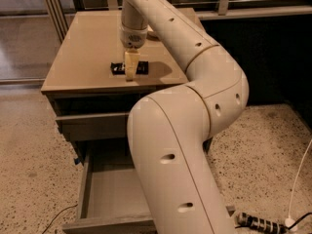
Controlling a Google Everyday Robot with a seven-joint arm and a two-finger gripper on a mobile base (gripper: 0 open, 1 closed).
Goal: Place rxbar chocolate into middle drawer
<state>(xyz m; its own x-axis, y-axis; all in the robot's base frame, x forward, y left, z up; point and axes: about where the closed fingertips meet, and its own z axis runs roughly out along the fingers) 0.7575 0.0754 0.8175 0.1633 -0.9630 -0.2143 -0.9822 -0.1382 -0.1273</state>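
At lower left, middle drawer (114, 199) pulled open. Further right, on cabinet top (83, 57), rxbar chocolate (117, 68) lying flat, gripper (130, 71) right over its middle, seemingly touching; cannot tell whether apart or clamped. Grasping step in hand. Next: secure hold, lift, carry down to drawer.

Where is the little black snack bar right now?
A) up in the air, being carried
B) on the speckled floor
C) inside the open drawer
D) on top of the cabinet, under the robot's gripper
D. The rxbar chocolate lies flat on the cabinet top, with the gripper lowered right over its middle. The middle drawer is pulled open lower down, and the bar is not in it.
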